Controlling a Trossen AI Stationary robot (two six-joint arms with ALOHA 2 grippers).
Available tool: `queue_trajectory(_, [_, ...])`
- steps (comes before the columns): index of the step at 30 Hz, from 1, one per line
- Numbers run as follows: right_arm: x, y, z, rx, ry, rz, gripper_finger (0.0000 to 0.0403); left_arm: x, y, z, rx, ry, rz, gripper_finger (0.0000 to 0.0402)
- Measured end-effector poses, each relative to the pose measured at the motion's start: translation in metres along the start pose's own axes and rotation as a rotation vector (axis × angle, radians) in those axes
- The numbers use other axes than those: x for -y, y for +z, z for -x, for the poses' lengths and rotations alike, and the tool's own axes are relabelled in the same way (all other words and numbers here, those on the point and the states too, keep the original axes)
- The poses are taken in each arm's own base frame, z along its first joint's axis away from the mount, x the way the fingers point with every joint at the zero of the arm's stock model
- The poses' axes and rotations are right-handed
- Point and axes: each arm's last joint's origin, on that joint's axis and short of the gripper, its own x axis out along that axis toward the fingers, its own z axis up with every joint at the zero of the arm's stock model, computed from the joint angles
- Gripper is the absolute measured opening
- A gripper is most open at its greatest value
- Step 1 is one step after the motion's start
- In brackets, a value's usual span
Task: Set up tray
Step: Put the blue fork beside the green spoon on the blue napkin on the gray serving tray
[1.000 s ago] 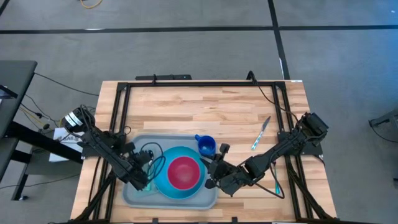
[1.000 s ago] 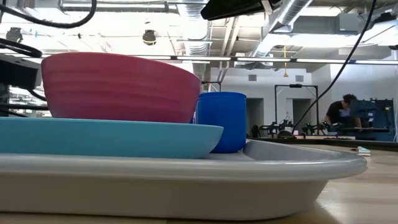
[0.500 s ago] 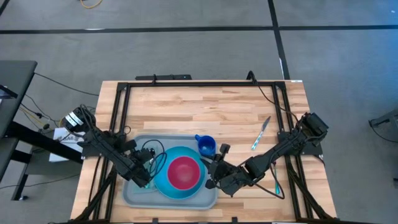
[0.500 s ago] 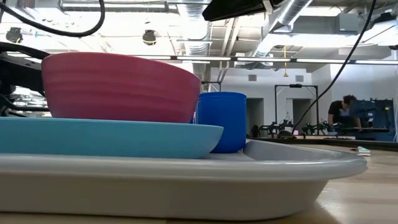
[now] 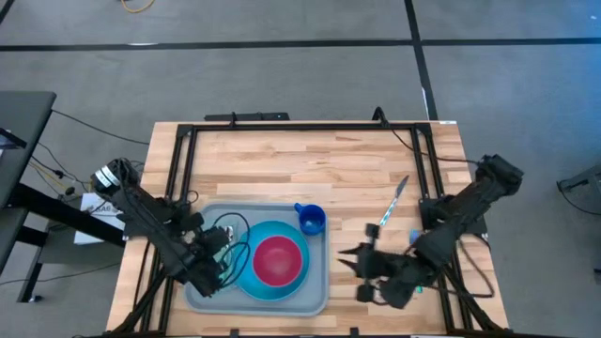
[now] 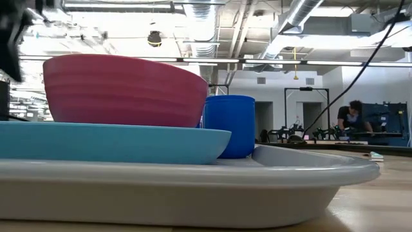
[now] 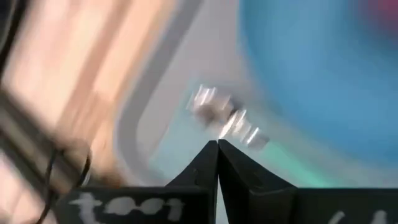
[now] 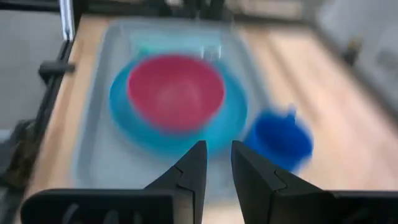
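The light grey-blue tray [image 5: 202, 293] lies at the table's near left. On it sits a bright blue plate [image 5: 246, 274] carrying a red bowl [image 5: 279, 260], and a blue cup [image 5: 312, 221] stands at the tray's far right corner. In the low view the bowl [image 6: 122, 90], plate [image 6: 109, 143], cup [image 6: 232, 125] and tray [image 6: 193, 187] are stacked the same way. My left gripper [image 5: 214, 274] hovers shut over the tray's left part; in its wrist view the shut tips [image 7: 217, 144] point at a blurred silvery piece [image 7: 224, 117] beside the plate. My right gripper [image 5: 346, 255] hovers part open above the table right of the tray, facing the tray [image 8: 99, 155].
A knife [image 5: 393, 201] lies on the wood right of the cup, far side of my right arm. A black frame [image 5: 282, 128] runs along the table's edges. Bare wood lies beyond the tray. A person [image 6: 353, 119] is far off in the room.
My right gripper has drawn back from the tray's right edge toward the table's right and near edge, and now stands clear of the tray. My left arm has risen. The tray, plate, bowl and cup have stayed put.
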Motion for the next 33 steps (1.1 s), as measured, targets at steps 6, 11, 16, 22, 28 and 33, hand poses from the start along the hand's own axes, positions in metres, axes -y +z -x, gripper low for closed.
queue_trajectory(6, [0.006, -0.037, 0.017, -0.354, -0.021, -0.161, 0.0068, 0.015, 0.016, 0.034, 0.494, -0.107, 0.111, 0.0])
queue_trajectory(11, [0.005, -0.058, 0.015, -0.61, -0.093, -0.257, 0.0068, 0.026, 0.026, 0.04, 0.699, -0.153, 0.184, 0.0002])
queue_trajectory(16, [0.0, -0.072, 0.006, -0.71, -0.156, -0.305, 0.0068, 0.031, 0.036, 0.038, 0.67, -0.156, 0.105, 0.0022])
queue_trajectory(22, [-0.008, -0.087, -0.004, -0.823, -0.22, -0.3, 0.0068, 0.028, 0.054, 0.03, 0.686, -0.086, 0.071, 0.0066])
queue_trajectory(28, [-0.017, -0.102, -0.034, -0.864, -0.216, -0.104, 0.0068, 0.021, 0.069, 0.022, 0.7, -0.014, 0.103, 0.0088])
queue_trajectory(33, [-0.012, -0.114, -0.068, -1.055, -0.26, -0.176, 0.0068, 0.017, 0.077, 0.017, 0.688, 0.038, 0.065, 0.0089])
